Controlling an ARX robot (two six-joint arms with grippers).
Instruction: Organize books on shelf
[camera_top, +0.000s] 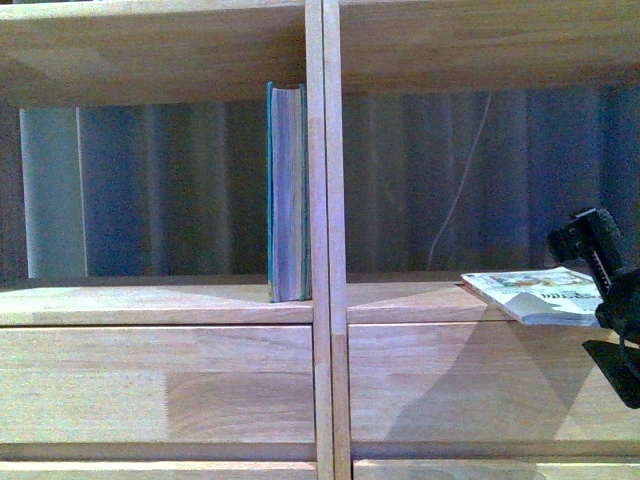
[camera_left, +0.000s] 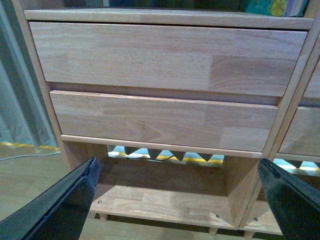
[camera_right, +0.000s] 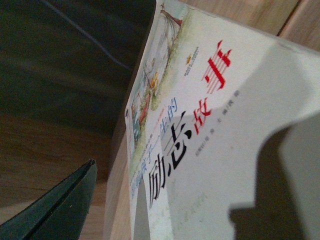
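The thin paperback (camera_top: 540, 292) lies flat, cover up, on the board of the shelf's (camera_top: 325, 150) right-hand compartment. It sits out at the front lip and looks to overhang it a little. Its long axis runs across the compartment, from near the middle out toward the right side.

The right pincer (camera_top: 603, 300) sits at that far right end, so the book stretches leftward from it toward the central divider. In the right wrist view the cover (camera_right: 225, 125) fills the picture, and I see only one finger (camera_right: 60, 210), low beside the book's edge. The other is out of frame, so I cannot tell whether this pincer is clamped on the book or only poised at it.

The thick teal book (camera_top: 288, 190) stands upright in the left compartment, hard against the divider, page edges facing me.

My left pincer (camera_left: 177, 162) is spread wide and holds nothing. It hangs well below, looking at the two drawer fronts (camera_left: 165, 55), so the right arm is plainly the nearer one. I judge the next move to be tipping the paperback onto its edge.
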